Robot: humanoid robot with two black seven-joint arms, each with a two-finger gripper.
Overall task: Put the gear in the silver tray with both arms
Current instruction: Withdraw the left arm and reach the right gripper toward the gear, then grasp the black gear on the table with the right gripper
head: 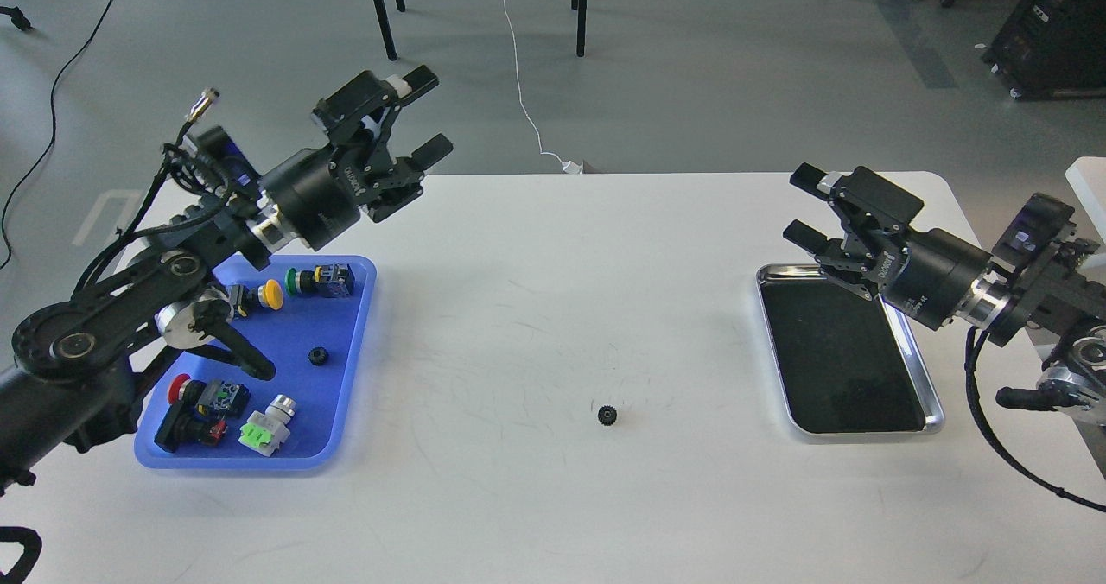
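A small black gear point(607, 414) lies on the white table, midway between the two trays. The silver tray point(842, 351) sits at the right with nothing in it. My left gripper point(429, 113) is open and empty, raised above the table's far left, over the far corner of the blue tray and well away from the gear. My right gripper point(804, 206) is open and empty. It points left above the silver tray's far left corner.
A blue plastic tray point(337, 411) at the left holds a second small black gear point(318, 356) and several push buttons and switch parts. Chair legs and cables are on the floor beyond the table.
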